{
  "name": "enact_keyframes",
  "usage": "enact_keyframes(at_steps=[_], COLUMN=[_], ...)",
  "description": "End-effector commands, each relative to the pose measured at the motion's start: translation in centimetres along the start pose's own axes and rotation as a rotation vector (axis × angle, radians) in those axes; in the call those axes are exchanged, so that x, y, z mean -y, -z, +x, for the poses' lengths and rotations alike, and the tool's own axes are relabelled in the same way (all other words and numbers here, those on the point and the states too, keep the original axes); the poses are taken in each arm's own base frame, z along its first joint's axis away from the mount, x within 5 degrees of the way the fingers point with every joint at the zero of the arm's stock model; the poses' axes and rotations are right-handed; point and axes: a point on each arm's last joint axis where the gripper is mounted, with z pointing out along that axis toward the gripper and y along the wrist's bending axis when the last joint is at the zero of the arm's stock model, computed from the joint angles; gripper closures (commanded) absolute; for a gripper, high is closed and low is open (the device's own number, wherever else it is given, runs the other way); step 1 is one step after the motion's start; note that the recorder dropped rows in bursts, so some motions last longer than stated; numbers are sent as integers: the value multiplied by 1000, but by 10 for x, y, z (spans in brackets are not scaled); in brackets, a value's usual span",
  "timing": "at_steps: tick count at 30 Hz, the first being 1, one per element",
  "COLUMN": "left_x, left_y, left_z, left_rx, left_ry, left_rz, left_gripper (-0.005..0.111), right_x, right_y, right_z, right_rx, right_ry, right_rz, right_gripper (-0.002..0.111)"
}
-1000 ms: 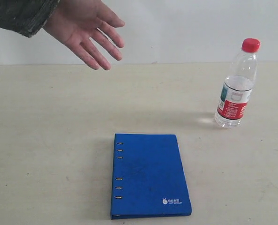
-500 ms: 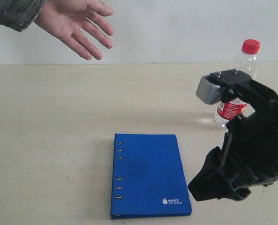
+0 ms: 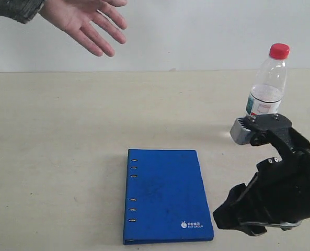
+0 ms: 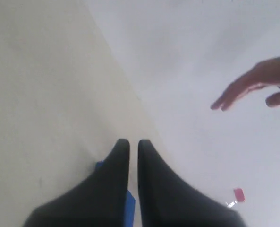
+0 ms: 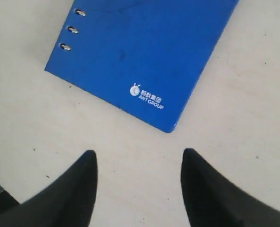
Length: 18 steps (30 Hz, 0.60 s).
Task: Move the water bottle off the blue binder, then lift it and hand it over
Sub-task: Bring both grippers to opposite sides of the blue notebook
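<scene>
Pale beige counter [image 3: 50, 157] with a plain white wall [image 3: 196, 31] behind it. On the counter, lying flat and closed, a bright blue rectangular ring binder [image 3: 168, 196], with six small slots along the spine edge and a small white logo [image 3: 191, 225] at the near corner away from the spine.

Beyond the binder's far corner on the side away from the spine, well apart from it and closer to the wall, a clear plastic water bottle [image 3: 268, 83] with a red cap [image 3: 279, 50] and a label of which only a white and green part shows. Standing upright, not on the binder. Lower part hidden behind the grey block [image 3: 246, 129] on the black right arm [image 3: 285, 188], so contact with the counter not possible to confirm.

Just beside the binder's logo corner, on the side away from the spine, the right gripper [image 5: 140, 153]. Jaws spread wide, with only bare counter between them, pinching nothing. Pointed toward the logo corner in the right wrist view, close to it but apart.

Left gripper [image 4: 132, 142] seen only in the left wrist view. Jaws pressed together, with only a thin slit between them, and nothing held. A small strip of the binder's blue visible beside them.

Far beyond the binder on its spine side, raised in front of the wall, an open human hand [image 3: 87, 23] in a dark sleeve [image 3: 13, 8], stretched out flat and touching nothing.
</scene>
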Motion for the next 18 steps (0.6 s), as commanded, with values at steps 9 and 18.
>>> enact_keyframes(at_steps=[9,18], left_x=[-5,-11], left_y=[-25,-63], left_z=[12,6], left_rx=[-314,-445], left_ry=[-173,-300], left_rz=[-107,-112], left_gripper=[88,63], right_x=[16,11], right_y=[-49,-37], right_z=[-1,-29], right_rx=[-157,-24], right_ry=[-119,-86], right_rz=[-8,4], right_gripper=[60,60])
